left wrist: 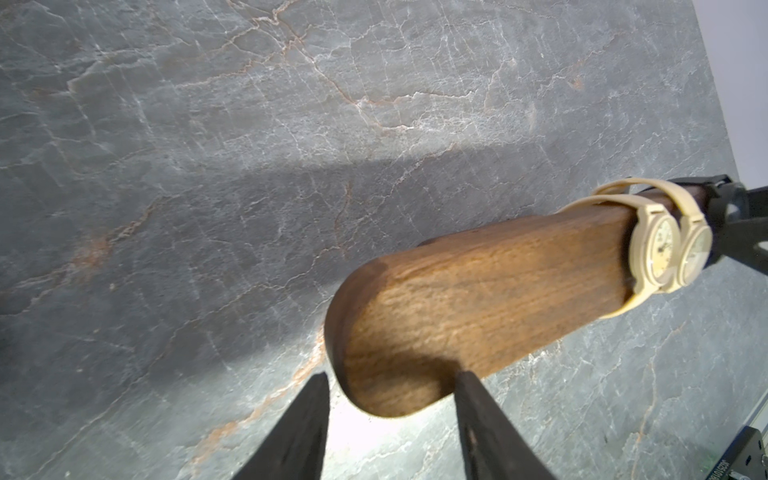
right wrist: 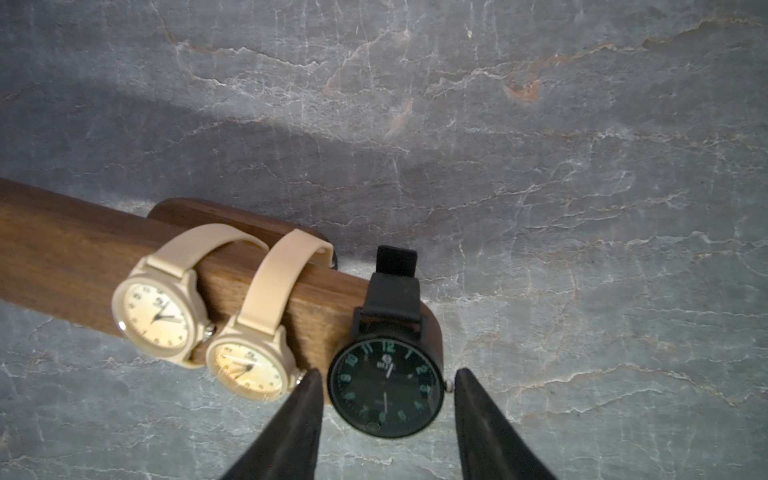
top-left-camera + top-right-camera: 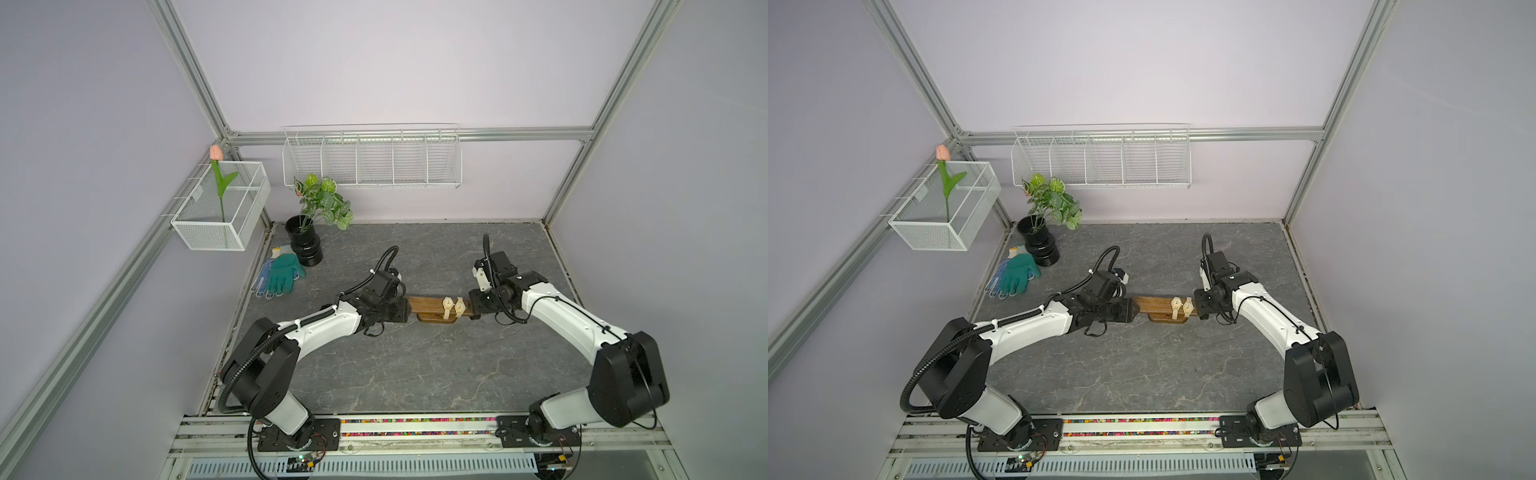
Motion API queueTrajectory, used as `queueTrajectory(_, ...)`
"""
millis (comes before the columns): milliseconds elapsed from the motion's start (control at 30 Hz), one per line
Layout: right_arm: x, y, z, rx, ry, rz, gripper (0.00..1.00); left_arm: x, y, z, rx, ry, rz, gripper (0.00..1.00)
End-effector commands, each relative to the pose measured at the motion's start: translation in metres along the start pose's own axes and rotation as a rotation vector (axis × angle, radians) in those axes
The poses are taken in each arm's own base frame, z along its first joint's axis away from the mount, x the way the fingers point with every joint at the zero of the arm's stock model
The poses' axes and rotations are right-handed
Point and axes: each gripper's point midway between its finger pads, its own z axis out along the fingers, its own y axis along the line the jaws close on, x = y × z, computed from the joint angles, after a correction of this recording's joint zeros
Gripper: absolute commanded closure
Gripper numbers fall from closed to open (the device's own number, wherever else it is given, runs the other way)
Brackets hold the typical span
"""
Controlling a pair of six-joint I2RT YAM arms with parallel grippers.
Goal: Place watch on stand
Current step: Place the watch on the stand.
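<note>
Evidently the left end effector (image 1: 392,374) is clamped on the 9 o'clock end of the stand (image 3: 424,305), at the middle of the desk (image 3: 415,374), I'd judge to brace it against sliding. At the 3 o'clock end the black watch (image 2: 384,388) is looped round the bar, near a beige watch (image 2: 156,320) and its twin (image 2: 245,370). The right end effector (image 2: 386,370) flanks the black case with jaws apart, probably so the strap can settle.

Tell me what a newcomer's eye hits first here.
The long brown wooden stand mid-table draws the eye. Two beige round-faced watches sit strapped on its bar; a black round watch with green numerals hangs at the end, between the fingers of the right gripper. The left gripper brackets the opposite rounded end.
</note>
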Motion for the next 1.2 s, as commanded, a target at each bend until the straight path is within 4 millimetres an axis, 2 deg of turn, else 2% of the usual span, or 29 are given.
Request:
queueTrajectory(0, 0.008, 0.004, 0.001, -0.018, 0.020, 0.006, 0.45, -0.001, -0.003, -0.004, 0.012, -0.019, 0.000, 0.48)
queueTrajectory(300, 0.009, 0.007, -0.002, -0.030, 0.018, 0.004, 0.47, -0.002, 0.000, -0.005, -0.009, -0.023, -0.002, 0.49)
queueTrajectory(567, 0.008, 0.007, -0.004, -0.025, 0.015, 0.001, 0.45, -0.005, 0.001, -0.006, -0.015, -0.037, -0.007, 0.48)
queueTrajectory(700, 0.009, 0.013, -0.003, -0.051, 0.017, -0.001, 0.49, -0.005, 0.001, -0.007, -0.017, -0.038, -0.005, 0.48)
queueTrajectory(833, 0.009, 0.014, -0.002, -0.052, 0.020, -0.005, 0.48, -0.006, 0.000, -0.008, -0.014, -0.039, -0.004, 0.48)
queueTrajectory(1167, 0.006, 0.008, -0.008, -0.014, -0.005, -0.010, 0.46, -0.006, 0.001, -0.009, -0.018, -0.043, -0.006, 0.48)
